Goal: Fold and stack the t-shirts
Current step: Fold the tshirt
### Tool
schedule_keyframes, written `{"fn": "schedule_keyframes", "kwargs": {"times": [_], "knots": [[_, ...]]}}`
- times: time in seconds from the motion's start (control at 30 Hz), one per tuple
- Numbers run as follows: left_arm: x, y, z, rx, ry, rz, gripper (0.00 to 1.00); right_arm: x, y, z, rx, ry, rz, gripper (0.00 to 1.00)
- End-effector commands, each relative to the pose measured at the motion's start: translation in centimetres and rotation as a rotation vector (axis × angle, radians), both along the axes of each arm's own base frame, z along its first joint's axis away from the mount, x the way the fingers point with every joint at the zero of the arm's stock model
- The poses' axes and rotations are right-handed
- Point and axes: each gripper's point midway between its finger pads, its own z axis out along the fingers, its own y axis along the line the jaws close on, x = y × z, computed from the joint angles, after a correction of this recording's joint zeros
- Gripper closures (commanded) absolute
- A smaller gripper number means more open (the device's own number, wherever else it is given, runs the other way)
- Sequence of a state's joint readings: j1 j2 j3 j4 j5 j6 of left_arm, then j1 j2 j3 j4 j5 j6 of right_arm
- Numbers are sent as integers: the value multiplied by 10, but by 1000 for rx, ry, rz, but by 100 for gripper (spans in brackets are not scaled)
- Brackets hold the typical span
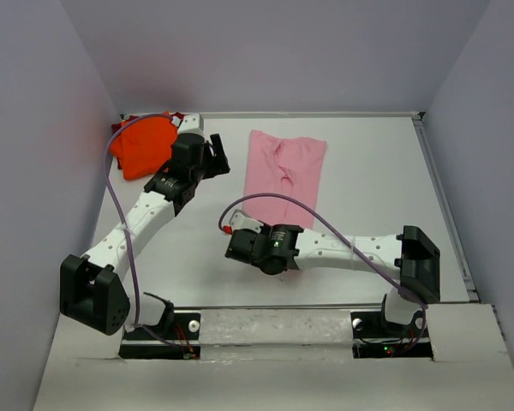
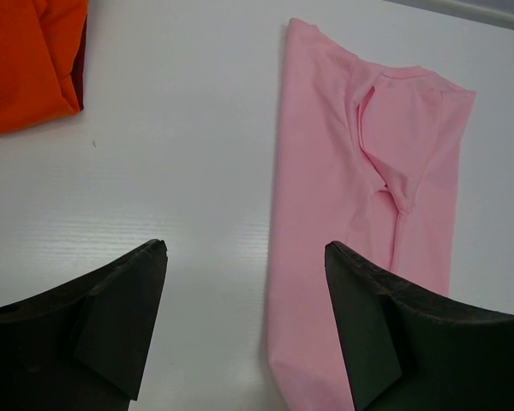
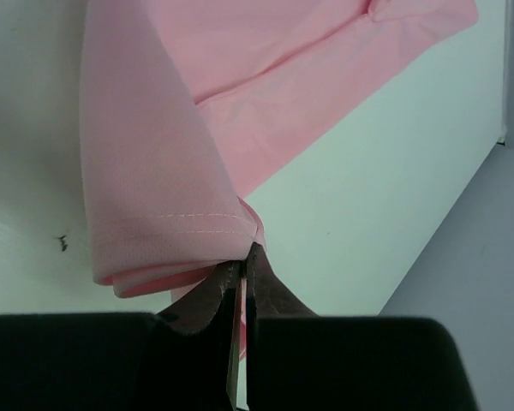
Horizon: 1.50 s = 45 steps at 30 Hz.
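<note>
A light pink t-shirt [image 1: 287, 171] lies folded into a long strip in the middle of the table [image 1: 368, 180]. My right gripper [image 3: 245, 250] is shut on a corner of its near hem, and the cloth [image 3: 154, 171] bunches up from the pinch. My left gripper [image 2: 244, 246] hovers open over bare table to the left of the pink shirt. The bright orange t-shirt [image 1: 143, 145] sits folded at the back left. A dark red t-shirt edge [image 2: 80, 60] shows under it.
Grey walls close in the table on the left, back and right. A purple cable [image 1: 120, 214] runs along the left arm, and another loops over the right arm [image 1: 325, 224]. The right arm's wrist [image 1: 274, 244] covers the pink shirt's near end.
</note>
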State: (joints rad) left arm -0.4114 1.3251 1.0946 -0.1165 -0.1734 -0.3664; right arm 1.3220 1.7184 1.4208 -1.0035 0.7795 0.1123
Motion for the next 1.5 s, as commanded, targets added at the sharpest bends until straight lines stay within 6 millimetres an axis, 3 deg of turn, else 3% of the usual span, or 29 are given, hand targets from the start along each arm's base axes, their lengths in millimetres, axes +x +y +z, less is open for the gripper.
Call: {"fn": "schedule_keyframes", "kwargs": {"times": [0.0,0.27,0.33,0.37,0.63,0.77,0.97,1.13,1.33,1.47], "knots": [[2,2,36,-18,-91,7,16,33,0,35,16,-86,-2,100],[2,3,36,-16,-92,11,16,83,11,40,-2,-110,24,100],[1,2,37,-15,-95,10,16,94,16,34,-10,-108,42,100],[1,3,38,-15,-97,11,16,111,21,32,16,-97,40,100],[-1,14,47,-15,-127,60,16,148,32,1,31,-70,46,100],[-2,20,52,-11,-142,87,16,172,31,1,46,-76,30,100],[-3,26,58,-15,-161,111,16,191,31,12,60,-95,34,100],[-1,26,56,-28,-153,103,16,216,18,24,90,-113,-5,100],[0,26,55,-36,-149,97,16,231,16,8,97,-86,-18,100],[0,29,56,-36,-153,105,16,237,15,18,103,-102,-15,100]]}}
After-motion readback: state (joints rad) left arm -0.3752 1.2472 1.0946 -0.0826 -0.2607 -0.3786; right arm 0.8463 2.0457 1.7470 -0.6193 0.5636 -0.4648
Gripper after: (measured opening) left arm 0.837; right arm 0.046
